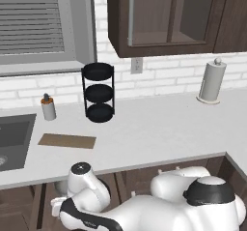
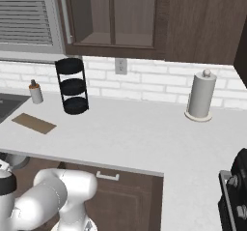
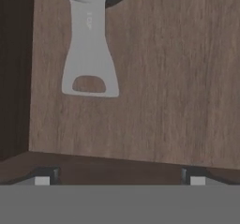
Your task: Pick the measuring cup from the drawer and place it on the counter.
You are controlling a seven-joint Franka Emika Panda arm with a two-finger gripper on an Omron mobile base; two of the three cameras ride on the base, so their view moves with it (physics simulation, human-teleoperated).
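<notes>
So at this point the arm was folded way down below the counter [image 1: 159,133] edge, which makes sense since the cup sat inside the drawer [image 3: 164,78] and the hand had to look straight down into it. In the hand view the gripper [image 3: 119,178] had its two dark tips spread wide apart, one at each bottom corner, nothing between them, so it was open and empty. The measuring cup [image 3: 89,54] lay flat on the drawer floor ahead of the tips and a bit toward the left one, handle pointing back at the gripper and the bowl cut off at the far edge of the view. Well apart, no contact yet. My guess is that handle-first layout is why the hand lined up like this: the flat handle is the easy thing to pinch. The cup looked like smooth brushed grey metal, the handle thin and flaring out to a wide end with an oval slot cut in it, plus some tiny stamped text I couldn't read. The drawer bottom was matte brown wood grain with a darker wall on the left tip's side. Up top the worktop was pale, smooth and glossy-ish, plenty of bare room for setting it down later.
</notes>
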